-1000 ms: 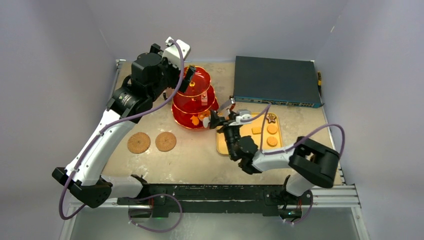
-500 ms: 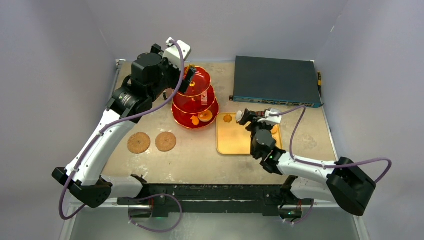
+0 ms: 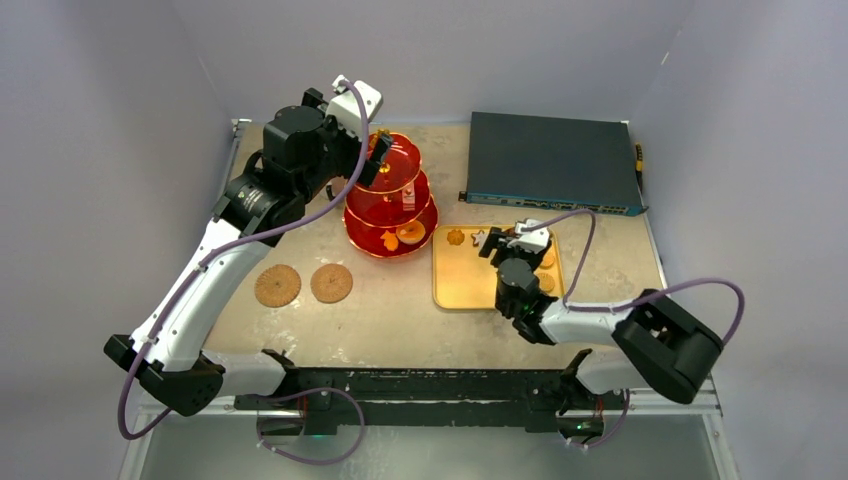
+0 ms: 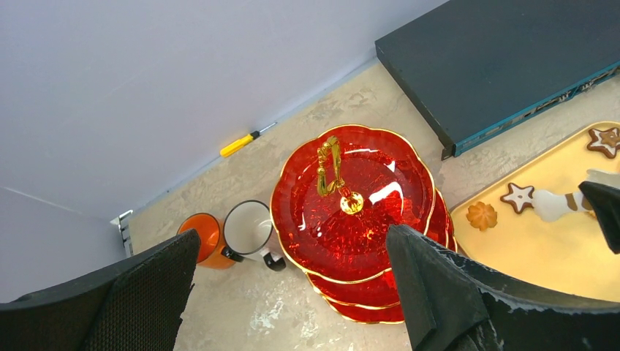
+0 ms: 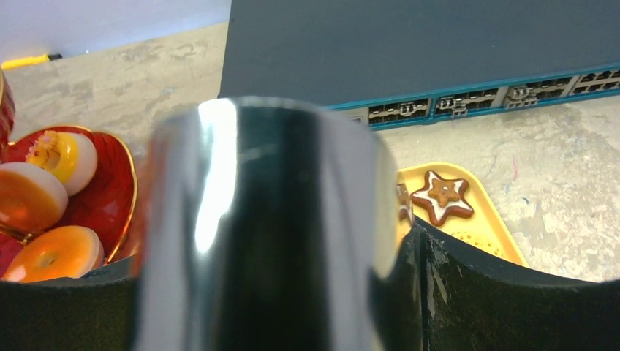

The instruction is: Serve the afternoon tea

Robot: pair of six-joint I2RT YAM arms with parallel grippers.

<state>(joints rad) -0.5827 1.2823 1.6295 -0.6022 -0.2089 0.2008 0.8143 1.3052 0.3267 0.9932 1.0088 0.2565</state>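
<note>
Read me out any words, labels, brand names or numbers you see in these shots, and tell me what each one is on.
No text here can be read.
On the network switch, tiny marks by the front ports are too small and blurred to read.
The orange mug, white mug, red three-tier stand, yellow tray and shiny metal tool show no print.

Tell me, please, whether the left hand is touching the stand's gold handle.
Apart. The left wrist view shows the handle standing free beyond the open left hand's fingertips, red plate on both sides.
</note>
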